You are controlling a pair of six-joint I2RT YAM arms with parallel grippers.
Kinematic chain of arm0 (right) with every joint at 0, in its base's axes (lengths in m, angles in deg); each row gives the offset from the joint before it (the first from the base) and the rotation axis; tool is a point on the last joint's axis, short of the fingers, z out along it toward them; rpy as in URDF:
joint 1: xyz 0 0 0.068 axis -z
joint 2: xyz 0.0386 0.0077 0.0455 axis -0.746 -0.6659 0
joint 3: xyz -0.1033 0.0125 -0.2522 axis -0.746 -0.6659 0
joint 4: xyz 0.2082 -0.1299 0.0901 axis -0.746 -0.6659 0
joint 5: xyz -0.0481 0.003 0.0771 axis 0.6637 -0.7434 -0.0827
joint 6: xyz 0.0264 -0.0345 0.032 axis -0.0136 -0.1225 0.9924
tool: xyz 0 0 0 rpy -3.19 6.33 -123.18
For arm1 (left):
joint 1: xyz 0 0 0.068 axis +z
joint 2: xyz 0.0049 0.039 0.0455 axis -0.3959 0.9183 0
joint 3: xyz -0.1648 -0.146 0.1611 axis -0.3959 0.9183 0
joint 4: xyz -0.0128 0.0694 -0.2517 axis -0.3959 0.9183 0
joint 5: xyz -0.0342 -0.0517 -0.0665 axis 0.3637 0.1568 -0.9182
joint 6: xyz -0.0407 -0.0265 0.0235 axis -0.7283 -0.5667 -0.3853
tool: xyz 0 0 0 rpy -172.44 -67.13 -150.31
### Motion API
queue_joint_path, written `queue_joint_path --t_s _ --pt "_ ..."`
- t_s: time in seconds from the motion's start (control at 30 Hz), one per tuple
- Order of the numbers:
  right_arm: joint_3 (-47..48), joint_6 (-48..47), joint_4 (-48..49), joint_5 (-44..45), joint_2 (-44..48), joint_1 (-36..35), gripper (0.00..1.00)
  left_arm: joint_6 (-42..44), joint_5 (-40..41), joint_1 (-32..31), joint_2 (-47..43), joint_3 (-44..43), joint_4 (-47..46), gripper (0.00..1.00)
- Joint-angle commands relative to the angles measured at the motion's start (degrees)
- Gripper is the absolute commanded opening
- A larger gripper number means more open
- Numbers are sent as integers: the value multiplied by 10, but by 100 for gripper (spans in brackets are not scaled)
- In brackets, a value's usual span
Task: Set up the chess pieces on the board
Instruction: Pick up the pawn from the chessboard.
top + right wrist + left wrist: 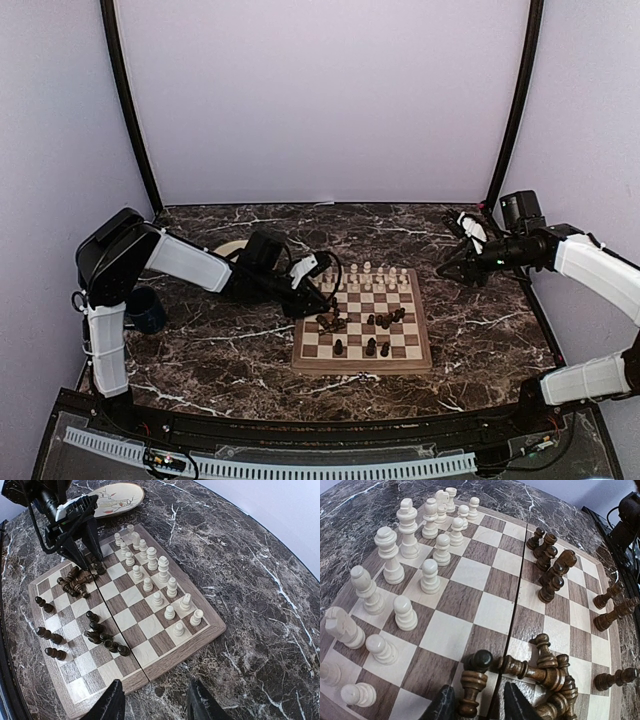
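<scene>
**L jaws straddle a dark pawn; R waits off-board**

Top view: we see the L gripper [318, 302] reaching low over the left side of the board [362, 367]. The R gripper [447, 268] sits off the far-right corner, well apart from any piece. White pieces [372, 272] stand in two rows at the far edge, so that side looks done to us. Dark pieces [382, 320] are scattered mid-board and near the front edge, so they're what's left.

L wrist: jaws are spread, one finger each side of a toppled dark pawn [471, 682]. The pawn is btwn them, closer to the finger on the pic's left. A gap shows on the other side, so no pinch yet as far as we can tell. Just beside it is a heap [545, 672] of toppled dark pieces, one w/ its head nearly touching the pawn. We reckon a toppled pawn outside the heap is the easy one to straddle, but closing mustn't snag that neighbour.

R wrist: jaws are spread w/ nothing btwn them, over bare table [260, 630] just off the board's edge. It's prob. parked there to stay clear of the L arm. A plate [112, 497] lies beyond the board.
</scene>
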Motion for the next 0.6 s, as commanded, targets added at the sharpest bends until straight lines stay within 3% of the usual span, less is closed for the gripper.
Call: queue_joint_path --t_s 0.0,0.57 --pt "-3 -5 15 0 -2 4 43 22 18 -4 11 -2 38 35" --pt "-2 -6 14 -4 -8 4 44 55 50 -4 -7 -5 89 24"
